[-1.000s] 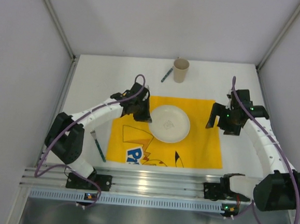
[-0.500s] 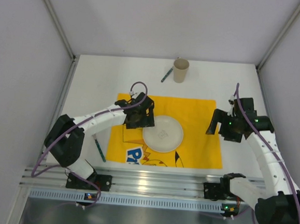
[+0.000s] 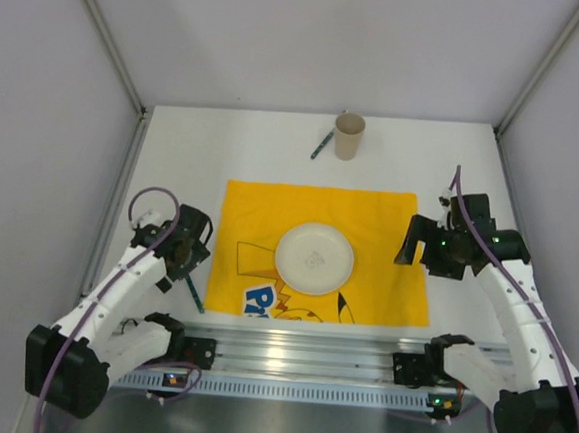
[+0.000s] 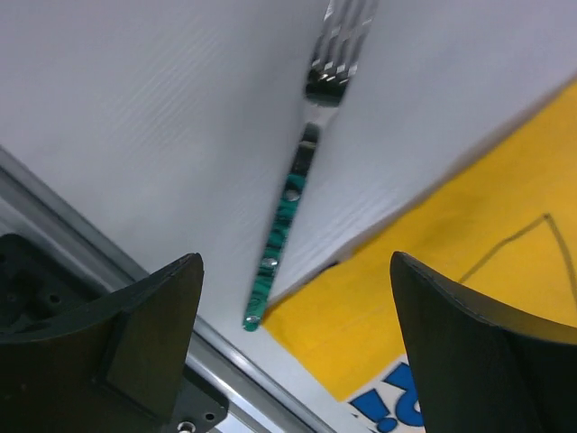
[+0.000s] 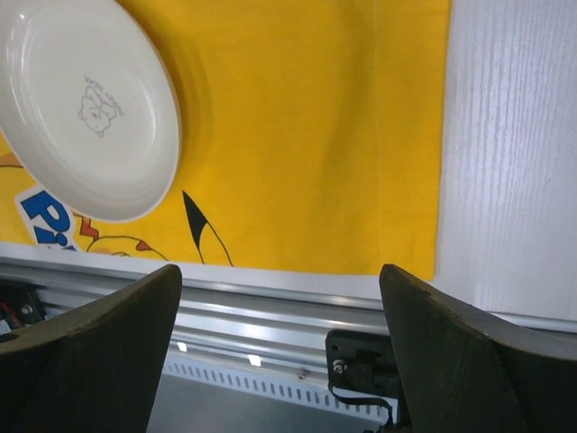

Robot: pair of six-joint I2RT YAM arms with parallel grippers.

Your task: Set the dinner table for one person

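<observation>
The table (image 3: 204, 150) is the wide white matte top that carries everything here. We judge it stiff, heavy and fixed: it is not a thing to take hold of, only the smooth hard surface on which the setting is laid, and small things probably slide easily on it.

The left gripper (image 4: 296, 262) hangs over the near left part of the table, its fingers wide apart and empty. Right under it lies the fork (image 4: 288, 203), on the bare table, just beside the left edge of the yellow cloth (image 3: 379, 224).

We think that the fork is light, stiff, thin and slippery. The best hold seems to be the middle of its green handle, with the jaws across the narrow width and the fingertips brought down almost onto the table.

The right gripper (image 5: 279, 275) is also wide open and holds nothing, above the right edge of the cloth. The plate (image 3: 313, 259) rests on the middle of the cloth. The cup (image 3: 349, 136) stands at the far side of the table.
</observation>
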